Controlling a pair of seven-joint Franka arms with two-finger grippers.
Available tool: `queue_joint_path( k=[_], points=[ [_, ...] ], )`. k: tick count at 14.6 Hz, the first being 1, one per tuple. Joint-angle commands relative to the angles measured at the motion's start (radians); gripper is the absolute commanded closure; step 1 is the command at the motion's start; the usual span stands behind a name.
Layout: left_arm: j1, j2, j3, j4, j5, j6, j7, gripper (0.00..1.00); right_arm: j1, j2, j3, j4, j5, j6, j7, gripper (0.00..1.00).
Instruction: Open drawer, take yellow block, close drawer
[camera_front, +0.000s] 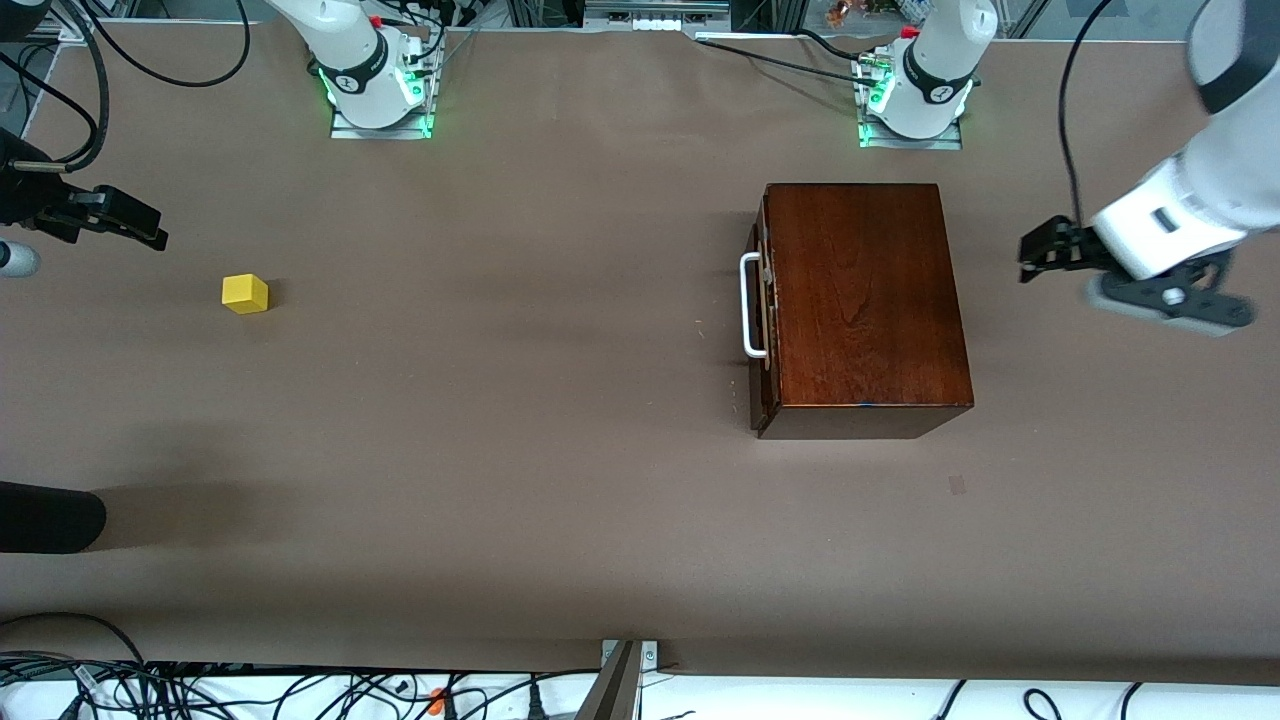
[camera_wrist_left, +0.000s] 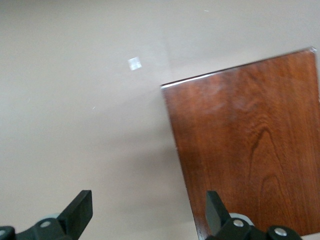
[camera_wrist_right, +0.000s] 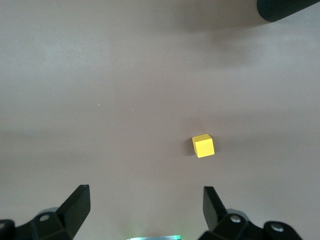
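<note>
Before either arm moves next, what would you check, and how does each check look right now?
1. Drawer shut in the box: ok, its front sits flush.
2. Handle free to grab: ok, nothing touches it.
3. Yellow block reachable: ok, it lies alone on the table toward the right arm's end, not in the drawer.
4. Right gripper ready: ok, jaws open, empty, over the table beside the block.
5. Left gripper ready: ok, jaws open, empty, over the box's edge.
6. Drawer contents: cannot tell.
</note>
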Motion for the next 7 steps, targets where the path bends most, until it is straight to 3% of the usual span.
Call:
queue_joint_path(
  k=[1,7],
  points=[
    [0.030,-0.064,-0.006,-0.060,-0.021,0.033,-0.095,0.00,-0.011,-0.011,0.011,0.002,0.000,-0.012,0.013,0.00],
    [0.019,-0.088,0.028,-0.060,-0.024,0.027,-0.145,0.00,-0.011,-0.011,0.011,-0.002,-0.001,-0.012,0.013,0.00]
  ],
)
